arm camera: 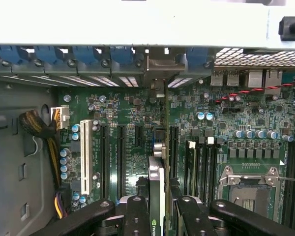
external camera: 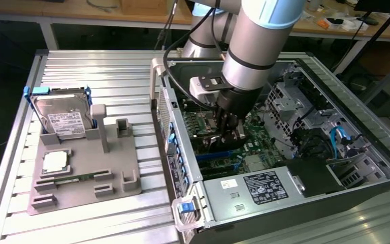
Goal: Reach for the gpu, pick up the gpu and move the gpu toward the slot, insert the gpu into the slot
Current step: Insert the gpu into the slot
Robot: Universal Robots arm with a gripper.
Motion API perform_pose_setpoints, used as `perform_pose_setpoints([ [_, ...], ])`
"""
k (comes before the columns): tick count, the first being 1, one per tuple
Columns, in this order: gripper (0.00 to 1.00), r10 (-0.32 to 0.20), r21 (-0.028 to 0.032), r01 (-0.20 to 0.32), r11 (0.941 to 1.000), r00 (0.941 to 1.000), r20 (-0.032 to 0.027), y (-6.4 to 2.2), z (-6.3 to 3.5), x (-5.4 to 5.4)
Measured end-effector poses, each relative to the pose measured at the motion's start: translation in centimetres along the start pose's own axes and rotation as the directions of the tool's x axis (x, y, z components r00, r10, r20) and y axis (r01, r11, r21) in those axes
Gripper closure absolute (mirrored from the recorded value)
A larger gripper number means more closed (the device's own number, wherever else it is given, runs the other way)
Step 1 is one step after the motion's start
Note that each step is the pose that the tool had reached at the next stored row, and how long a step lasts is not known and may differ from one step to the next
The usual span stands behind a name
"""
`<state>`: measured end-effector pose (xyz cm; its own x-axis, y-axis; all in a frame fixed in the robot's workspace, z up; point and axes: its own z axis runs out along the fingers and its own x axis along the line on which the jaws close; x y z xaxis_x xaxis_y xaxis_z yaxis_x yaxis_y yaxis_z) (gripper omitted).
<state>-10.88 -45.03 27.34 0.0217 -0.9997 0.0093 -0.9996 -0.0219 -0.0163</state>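
My gripper reaches down into the open computer case, over the green motherboard. It is shut on the gpu, with the black fingers pressing on both sides of the card. The gpu stands on edge between the long sockets, its black shroud facing the fingers. Its silver end bracket meets the case's rear wall. The blue slot lies just below the gripper in the exterior view. In the wrist view the card covers the slot, and I cannot tell how deep the card sits.
On the exterior view's left, a grey fixture holds the silver hard drive, a CPU and a memory stick. Near the card are a white socket, black memory sockets, the CPU socket and a cable bundle.
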Motion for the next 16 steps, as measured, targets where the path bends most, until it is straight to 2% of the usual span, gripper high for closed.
perform_pose_setpoints([
  [16,0.73,0.000,0.0005,0.000,1.0000,1.0000,0.0012,0.05,0.29,0.05],
])
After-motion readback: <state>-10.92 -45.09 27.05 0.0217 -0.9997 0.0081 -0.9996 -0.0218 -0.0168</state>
